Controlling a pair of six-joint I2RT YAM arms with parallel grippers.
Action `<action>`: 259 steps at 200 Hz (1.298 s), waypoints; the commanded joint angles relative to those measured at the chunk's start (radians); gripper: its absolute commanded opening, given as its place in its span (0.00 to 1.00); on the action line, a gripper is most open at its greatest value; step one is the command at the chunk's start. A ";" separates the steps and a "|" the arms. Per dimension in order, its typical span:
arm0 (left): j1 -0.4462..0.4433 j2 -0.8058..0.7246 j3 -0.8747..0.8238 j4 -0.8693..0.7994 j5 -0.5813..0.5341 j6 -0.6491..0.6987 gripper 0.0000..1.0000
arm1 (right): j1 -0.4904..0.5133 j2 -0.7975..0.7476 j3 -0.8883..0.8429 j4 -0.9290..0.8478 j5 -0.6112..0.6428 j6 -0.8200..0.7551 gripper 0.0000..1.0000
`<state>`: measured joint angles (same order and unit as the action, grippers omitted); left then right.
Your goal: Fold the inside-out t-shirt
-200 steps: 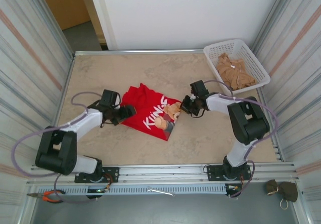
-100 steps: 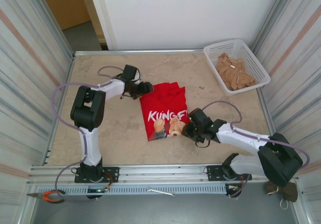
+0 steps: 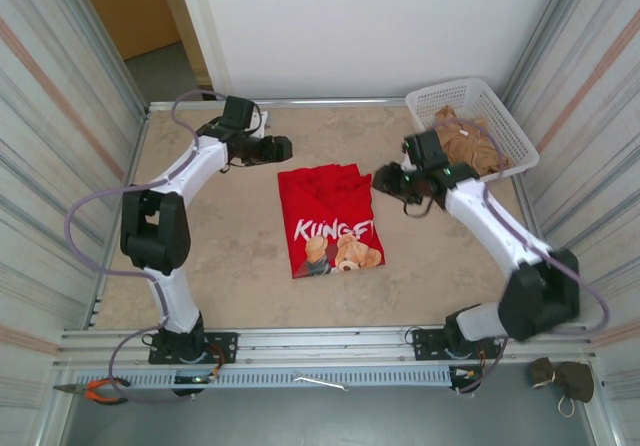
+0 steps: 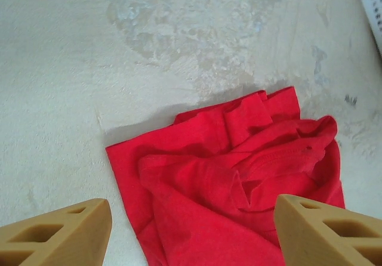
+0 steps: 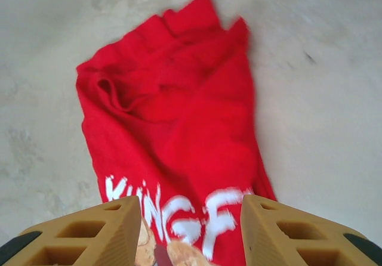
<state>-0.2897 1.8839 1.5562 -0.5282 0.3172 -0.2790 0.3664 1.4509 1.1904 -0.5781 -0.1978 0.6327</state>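
**One red shirt between my two open grippers**

From above, I count one t-shirt [image 3: 330,216]. It lies as a folded rectangle on the table [image 3: 220,256], with its print facing up. It sits between my two grippers and nearer my bases than either of them. My left gripper [image 3: 283,149] is off the shirt's far left corner, clear of the cloth. My right gripper [image 3: 383,178] is near its far right corner. The white letters on the shirt read "KUNGF", with two cartoon figures under them. Past my right gripper stands one white basket [image 3: 425,106] holding a heap of tan cloth [image 3: 468,146]. I cannot count the pieces in the heap.

From my left wrist, my left gripper [image 4: 191,203] has its two tan fingers [image 4: 59,233] spread wide with nothing between them. The t-shirt [image 4: 239,182] lies ahead of them and below, its rumpled plain red end towards me. No writing shows here.

From my right wrist, my right gripper [image 5: 190,209] is parted to a middling gap and holds nothing. The t-shirt [image 5: 173,117] lies flat on the table straight ahead of my fingers [image 5: 89,236]. The white "KUNGF" sits just beyond the tips.
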 commanded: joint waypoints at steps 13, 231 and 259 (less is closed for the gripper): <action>-0.054 0.092 0.070 -0.138 -0.062 0.145 0.71 | 0.021 0.305 0.251 -0.138 -0.050 -0.312 0.46; -0.045 0.182 -0.011 -0.056 -0.089 0.108 0.64 | 0.163 0.736 0.659 -0.241 0.270 -0.509 0.00; -0.034 0.169 -0.062 -0.022 -0.083 0.087 0.61 | 0.158 0.693 0.673 -0.232 0.238 -0.488 0.00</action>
<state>-0.3389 2.0506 1.5391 -0.5785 0.2188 -0.1661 0.5297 2.2082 1.8236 -0.7975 0.0525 0.1299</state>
